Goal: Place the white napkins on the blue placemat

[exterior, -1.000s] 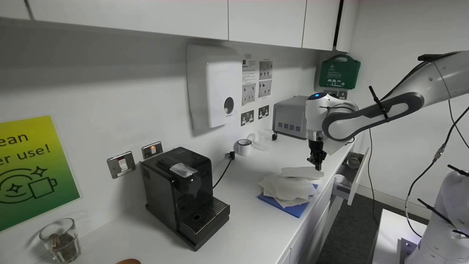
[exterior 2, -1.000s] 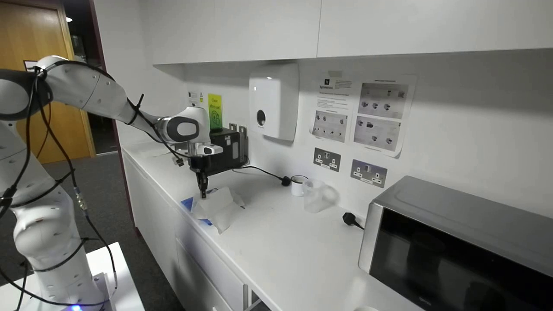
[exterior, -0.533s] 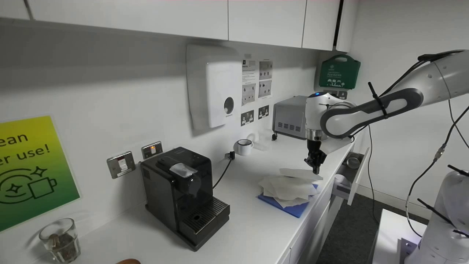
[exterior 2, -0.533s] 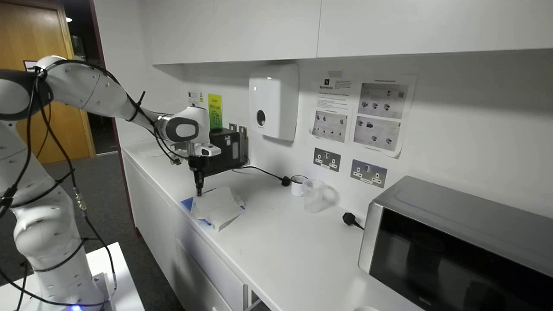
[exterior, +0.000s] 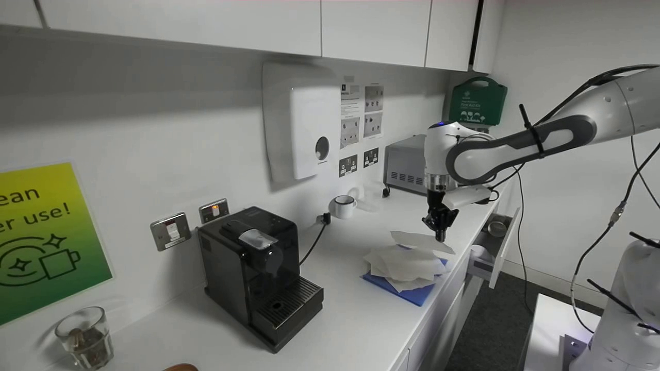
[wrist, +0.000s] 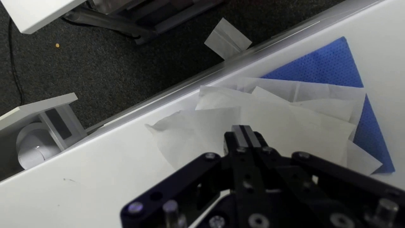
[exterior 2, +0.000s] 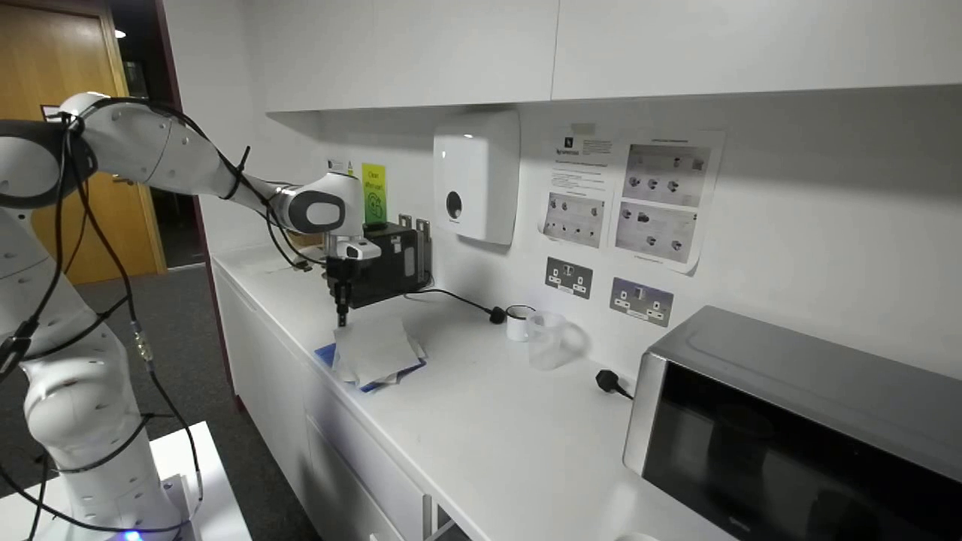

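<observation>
In an exterior view, a glass tumbler [exterior: 85,339] stands left of the coffee machine [exterior: 258,273], a dark-rimmed mug [exterior: 344,208] right of it. Higher, right of the machine, hang a paper-towel dispenser [exterior: 307,123] and first-aid kit [exterior: 478,104].

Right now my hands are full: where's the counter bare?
Bare counter between the coffee machine and blue placemat, and between the white napkins and microwave. Crowded: the placemat, with the claw by its napkins; around the mug and clear container.
</observation>
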### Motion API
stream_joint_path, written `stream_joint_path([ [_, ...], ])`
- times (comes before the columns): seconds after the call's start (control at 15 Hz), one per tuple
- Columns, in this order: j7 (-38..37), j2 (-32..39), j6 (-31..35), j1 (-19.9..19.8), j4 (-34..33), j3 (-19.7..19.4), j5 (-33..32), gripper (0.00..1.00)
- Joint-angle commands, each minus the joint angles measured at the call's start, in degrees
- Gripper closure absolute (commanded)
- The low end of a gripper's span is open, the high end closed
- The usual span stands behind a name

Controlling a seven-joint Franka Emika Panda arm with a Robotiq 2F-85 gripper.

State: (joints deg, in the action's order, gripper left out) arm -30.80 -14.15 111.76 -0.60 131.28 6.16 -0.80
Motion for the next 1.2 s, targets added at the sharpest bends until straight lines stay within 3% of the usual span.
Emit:
stream_joint_path([
  [0.0, -3.14, 1.79, -3.9, 0.53, -4.26, 1.04, 0.4, 1.0],
  [0.67, -3.81, 4.37, -6.29, 1.97, -7.93, 1.41, 0.51, 1.0],
  [1.13, -8.29, 6.77, -7.21, 3.44, -11.24, 2.36, 0.77, 1.0],
])
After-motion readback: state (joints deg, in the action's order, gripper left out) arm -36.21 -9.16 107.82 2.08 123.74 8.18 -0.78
